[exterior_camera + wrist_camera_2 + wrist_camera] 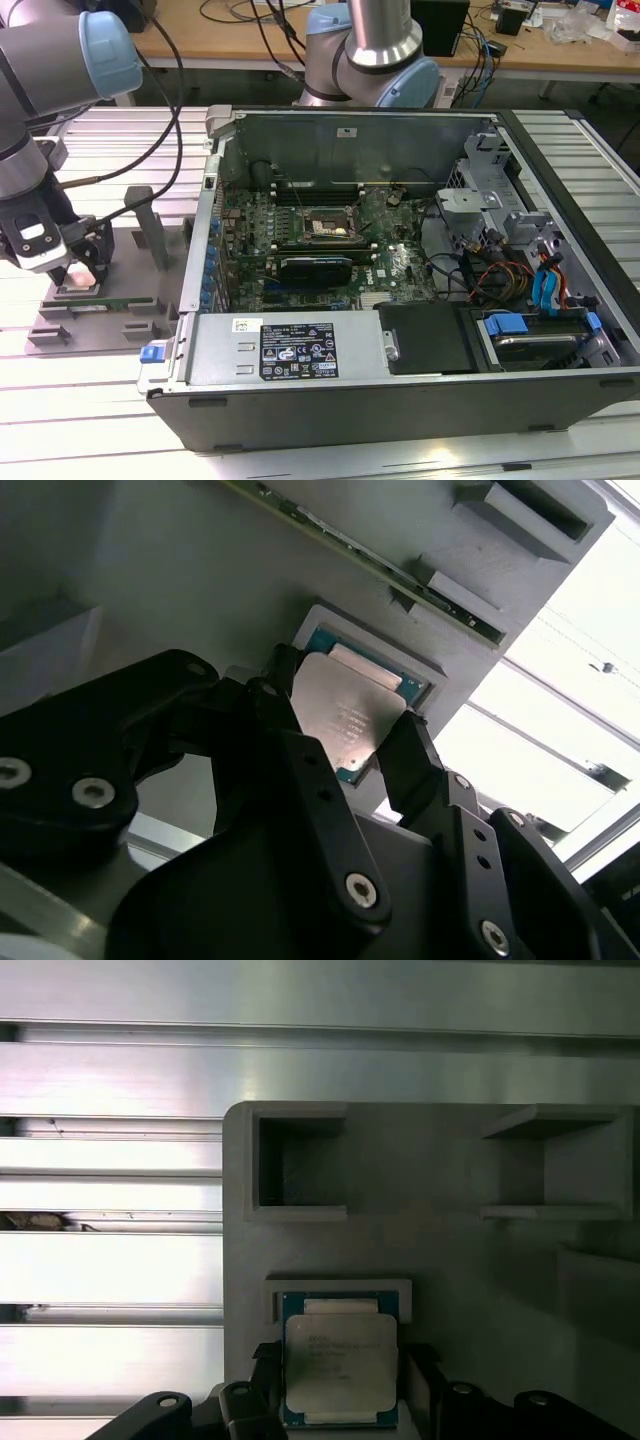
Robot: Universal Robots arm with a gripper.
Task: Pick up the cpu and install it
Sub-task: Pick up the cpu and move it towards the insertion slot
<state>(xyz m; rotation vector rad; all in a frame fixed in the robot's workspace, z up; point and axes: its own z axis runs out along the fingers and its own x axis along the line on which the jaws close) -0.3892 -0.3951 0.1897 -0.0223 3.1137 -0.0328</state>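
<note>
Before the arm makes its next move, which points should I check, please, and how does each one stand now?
1. The hand is centred over the cpu: ok, in both wrist views.
2. The cpu sits in the gray holder: ok.
3. Hold on the cpu is firm: cannot tell.
4. The computer case is open, inside exposed: ok.
5. The socket is ready to receive: cannot tell.

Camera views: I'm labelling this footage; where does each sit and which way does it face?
Exterior view: off the arm, looking down into the open computer case; arm and pincer at the exterior view's left.
First wrist view: on the wrist, facing down onto the cpu in its grey holder; pincer shows.
Second wrist view: on the wrist, looking obliquely along the pincer at the cpu.
Shared: both wrist views show the pincer straddling the cpu.
</note>
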